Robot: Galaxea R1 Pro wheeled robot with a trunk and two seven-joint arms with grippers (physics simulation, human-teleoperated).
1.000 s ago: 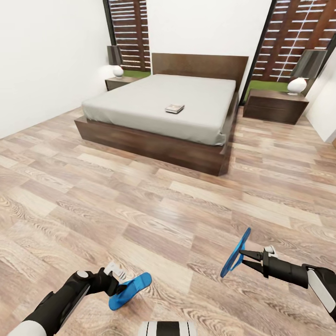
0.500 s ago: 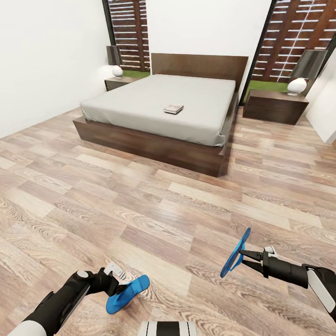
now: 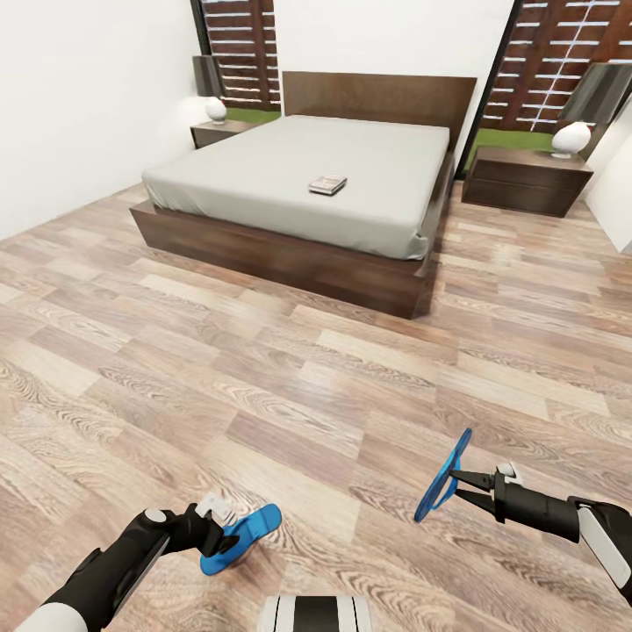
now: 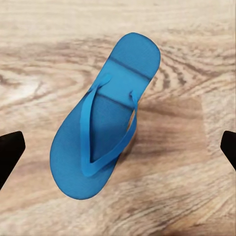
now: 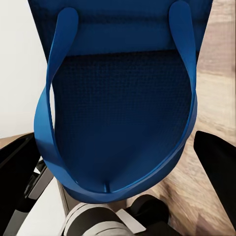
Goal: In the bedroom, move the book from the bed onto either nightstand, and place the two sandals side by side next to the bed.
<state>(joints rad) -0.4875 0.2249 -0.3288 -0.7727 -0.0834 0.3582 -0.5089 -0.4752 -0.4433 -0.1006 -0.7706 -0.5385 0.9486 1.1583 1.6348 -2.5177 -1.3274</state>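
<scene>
Down low, nearest the robot, there are two blue sandals, one on the floor below the left gripper and one held in the right gripper. The left gripper (image 3: 224, 531) is open above the left sandal (image 3: 240, 537), and the sandal is lying flat on the wood floor (image 3: 290, 386); from the left wrist camera that sandal (image 4: 104, 118) is showing its top face and thong straps, with the gripper's dark fingertips (image 4: 9, 152) peeking in at both sides of the picture. The right gripper (image 3: 458, 479) is pinching the right sandal (image 3: 443, 476), which is standing on edge, tilted up off the floor; the right wrist camera is looking straight into its sole and straps (image 5: 120, 103) from very close.

Ahead, a wide stretch of plank floor is lying between the robot and the bed (image 3: 281, 254). One bed, dark wooden frame, grey mattress, and one book (image 3: 327, 185) is sitting flat on top of it, toward the middle and a little to the right.

Further back, two nightstands are flanking the headboard: the left nightstand (image 3: 213, 135) and the right nightstand (image 3: 525, 181), each closed and each carrying one white round lamp, the left lamp (image 3: 215, 109) and the right lamp (image 3: 571, 138). Behind them, two tall windows (image 3: 544, 61) are showing slatted fence and grass.
</scene>
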